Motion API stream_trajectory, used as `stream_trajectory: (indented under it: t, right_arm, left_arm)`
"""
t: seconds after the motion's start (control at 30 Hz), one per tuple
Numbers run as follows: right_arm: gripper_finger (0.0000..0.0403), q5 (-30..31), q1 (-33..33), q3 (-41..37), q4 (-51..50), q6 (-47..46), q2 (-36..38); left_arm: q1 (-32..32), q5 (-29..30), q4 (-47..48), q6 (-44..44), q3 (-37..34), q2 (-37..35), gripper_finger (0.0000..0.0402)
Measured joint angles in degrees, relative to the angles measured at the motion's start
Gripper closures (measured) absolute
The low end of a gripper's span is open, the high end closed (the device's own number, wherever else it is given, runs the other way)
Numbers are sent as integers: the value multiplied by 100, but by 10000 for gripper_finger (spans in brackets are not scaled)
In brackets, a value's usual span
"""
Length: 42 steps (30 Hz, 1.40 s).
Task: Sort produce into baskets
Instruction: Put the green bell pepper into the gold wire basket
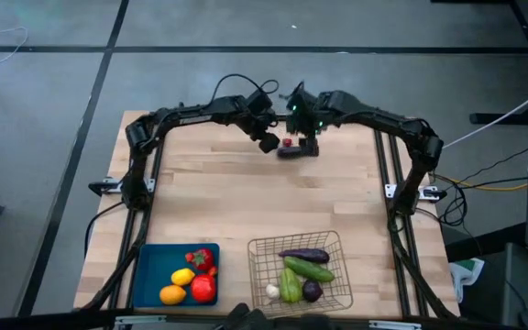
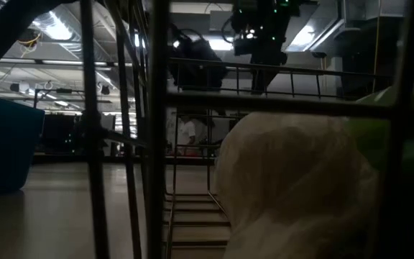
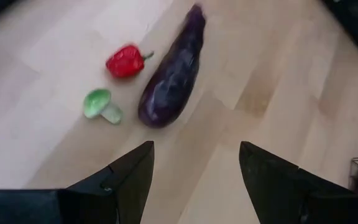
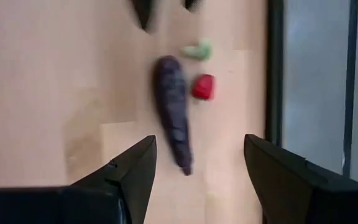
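We see both grippers, left gripper (image 3: 194, 171) and right gripper (image 4: 199, 165), open and empty above the eggplant (image 3: 169, 71); from overhead the right one hides only its right end.

Wooden table (image 1: 246, 197) carries blue tray (image 1: 149, 275); wire basket (image 1: 259, 252); eggplant (image 3: 169, 71).

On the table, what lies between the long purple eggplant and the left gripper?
Nothing. In the left wrist view only bare wooden table lies between the long purple eggplant and the open left gripper.

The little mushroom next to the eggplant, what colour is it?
The mushroom is green, seen best in the left wrist view.
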<state>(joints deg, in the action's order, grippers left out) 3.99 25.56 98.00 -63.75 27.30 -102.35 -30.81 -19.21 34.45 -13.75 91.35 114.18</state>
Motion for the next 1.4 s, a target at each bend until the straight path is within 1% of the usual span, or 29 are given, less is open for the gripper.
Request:
stream_trajectory:
  t: [0.27, 0.4, 0.47, 0.67, 0.73, 0.77, 0.83, 1.0, 1.2, 1.3, 1.4]
  right_arm:
    - [162, -232, 1159, -7, 631, -10, -70]
    - [162, -698, 1721, -21, 800, -330, -241]
    - [162, -885, 1994, -20, 774, -815, -371]
    - [162, -967, 2538, -20, 847, -3363, -933]
    - [162, -1174, 2685, -20, 848, -3977, -1139]
    - [162, -1310, 2730, -19, 841, -4125, -1240]
    - [162, -1299, 2780, 65, 604, -4232, -1365]
    - [162, -1365, 2810, 104, 662, -4240, -1393]
    - [162, -1476, 2753, 625, 479, -4535, -1394]
    - [162, -1509, 2627, 927, 635, -4571, -1394]
    - [162, -1521, 2406, 989, 964, -4560, -1386]
  left_arm:
    - [45, 43, 93, 86, 0, -623, 169]
    - [57, 45, 83, 84, 0, -834, 169]
    - [55, 48, 62, 73, 0, -840, 169]
    - [67, 62, 49, 41, 0, -828, 169]
    - [76, 62, 37, 40, 0, -821, 169]
    - [85, 62, 12, 38, 0, -821, 169]
    - [87, 60, -8, 38, 0, -821, 169]
    - [124, 62, -26, 96, 0, -819, 169]
    - [185, 62, -41, 217, 0, -819, 169]
    - [205, 62, -59, 230, 0, -819, 169]
    - [205, 62, -82, 235, 0, -819, 169]
